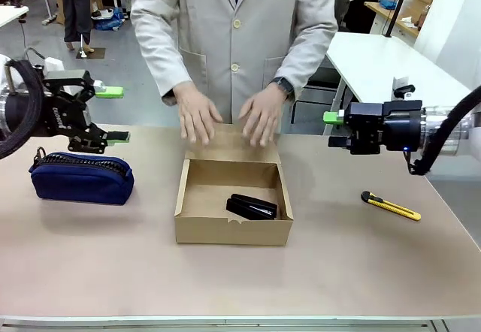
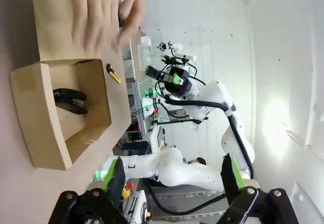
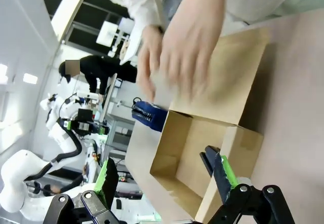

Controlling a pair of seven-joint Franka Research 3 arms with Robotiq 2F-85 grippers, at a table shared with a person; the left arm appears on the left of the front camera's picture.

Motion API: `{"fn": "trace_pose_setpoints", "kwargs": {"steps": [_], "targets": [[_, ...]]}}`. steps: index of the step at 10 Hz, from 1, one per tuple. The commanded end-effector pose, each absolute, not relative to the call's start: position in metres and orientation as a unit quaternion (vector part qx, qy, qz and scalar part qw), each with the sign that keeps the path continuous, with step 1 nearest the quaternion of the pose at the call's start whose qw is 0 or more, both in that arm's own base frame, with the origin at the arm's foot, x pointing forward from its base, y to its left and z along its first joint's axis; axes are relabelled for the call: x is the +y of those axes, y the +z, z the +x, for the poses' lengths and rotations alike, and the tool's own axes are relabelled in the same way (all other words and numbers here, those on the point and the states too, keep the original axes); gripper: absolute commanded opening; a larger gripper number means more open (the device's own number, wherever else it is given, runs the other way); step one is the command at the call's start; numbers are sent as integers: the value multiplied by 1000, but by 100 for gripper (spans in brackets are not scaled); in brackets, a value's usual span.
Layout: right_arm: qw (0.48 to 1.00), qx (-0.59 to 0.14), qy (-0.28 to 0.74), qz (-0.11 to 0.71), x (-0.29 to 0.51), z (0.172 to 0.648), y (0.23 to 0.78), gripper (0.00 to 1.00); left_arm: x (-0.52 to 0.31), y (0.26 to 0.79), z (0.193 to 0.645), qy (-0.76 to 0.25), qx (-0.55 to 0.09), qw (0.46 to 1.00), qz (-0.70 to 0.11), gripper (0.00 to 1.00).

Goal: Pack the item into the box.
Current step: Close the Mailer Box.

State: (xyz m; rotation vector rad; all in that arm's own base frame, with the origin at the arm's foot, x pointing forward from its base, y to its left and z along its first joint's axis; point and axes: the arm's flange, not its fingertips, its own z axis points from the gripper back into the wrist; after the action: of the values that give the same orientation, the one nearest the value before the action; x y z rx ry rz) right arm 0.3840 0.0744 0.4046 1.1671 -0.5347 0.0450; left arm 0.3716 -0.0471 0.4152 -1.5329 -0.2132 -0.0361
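One glossy black stapler (image 1: 252, 207) lies inside one shallow brown cardboard box (image 1: 233, 231), frame centre. Left gripper (image 1: 113, 115) and right gripper (image 1: 334, 130) both spread wide, holding nothing.

Bright even indoor light, soft shadows, person's hands (image 3: 190, 46) motion-blurred, wrist views bowed at edges

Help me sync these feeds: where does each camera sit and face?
Front: fixed on the robot's side, facing the person across the table; open left gripper and right gripper at the sides.
Left wrist: on that wrist, rolled sideways, facing the box; own fingers below.
Right wrist: on that wrist, facing the box and pouch; own fingers below.
Shared: stapler in the box, hands on its flap.
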Motion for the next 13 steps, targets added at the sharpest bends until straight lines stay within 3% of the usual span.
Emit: {"fn": "trace_pose_setpoints", "kwargs": {"steps": [1, 3, 4, 6, 9, 13], "targets": [[797, -241, 27, 553, 55, 379, 411, 100, -25, 425, 364, -24, -101, 703, -703, 100], [800, -249, 24, 546, 65, 384, 406, 100, -35, 419, 369, -16, -101, 710, -697, 100], [806, -235, 4, 543, 67, 418, 400, 100, -44, 410, 406, 31, -140, 704, -696, 100], [829, -197, -4, 523, 78, 458, 375, 100, -63, 391, 449, 27, -158, 715, -680, 100], [848, -146, -15, 509, 108, 503, 327, 100, -98, 346, 497, 38, -79, 748, -658, 100], [841, -102, -13, 531, 137, 531, 287, 100, -123, 282, 516, 48, -68, 775, -626, 100]]}}
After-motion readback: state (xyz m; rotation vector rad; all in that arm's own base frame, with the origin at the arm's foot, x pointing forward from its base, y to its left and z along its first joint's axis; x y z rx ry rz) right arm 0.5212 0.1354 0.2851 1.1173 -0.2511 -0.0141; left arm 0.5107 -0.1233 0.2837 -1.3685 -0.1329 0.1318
